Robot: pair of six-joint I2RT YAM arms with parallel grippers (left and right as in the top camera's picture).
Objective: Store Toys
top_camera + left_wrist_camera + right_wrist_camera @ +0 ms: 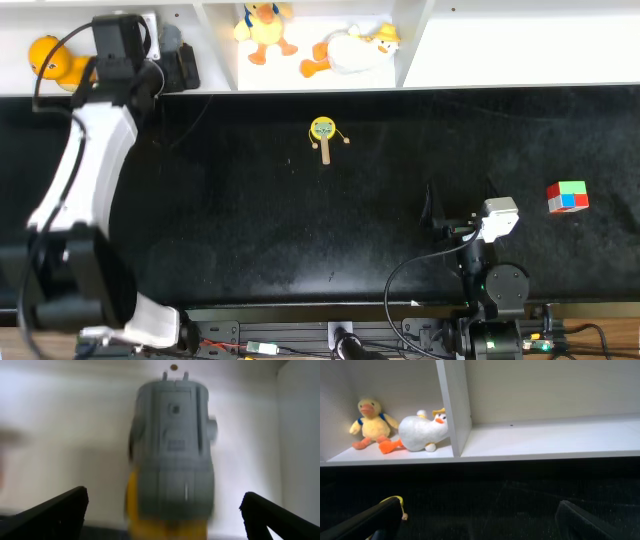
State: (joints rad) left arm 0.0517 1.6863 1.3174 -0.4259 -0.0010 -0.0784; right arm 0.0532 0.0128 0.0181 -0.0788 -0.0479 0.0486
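Left gripper (165,494) is spread wide and released, with the grey-and-yellow toy (172,445) standing upright between its fingers, unclamped, inside the left shelf compartment (297,435). Backing out crooked could let a finger clip the tall toy and tip it or drag it off the shelf. Right gripper (481,506) hangs open and empty over the table; rattle (324,133) and colour cube (567,197) not yet stored.

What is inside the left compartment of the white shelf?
A round yellow toy lies at its left end and a grey toy stands near its right wall, facing the open left gripper. The left arm covers the space between them, so anything there cannot be seen.
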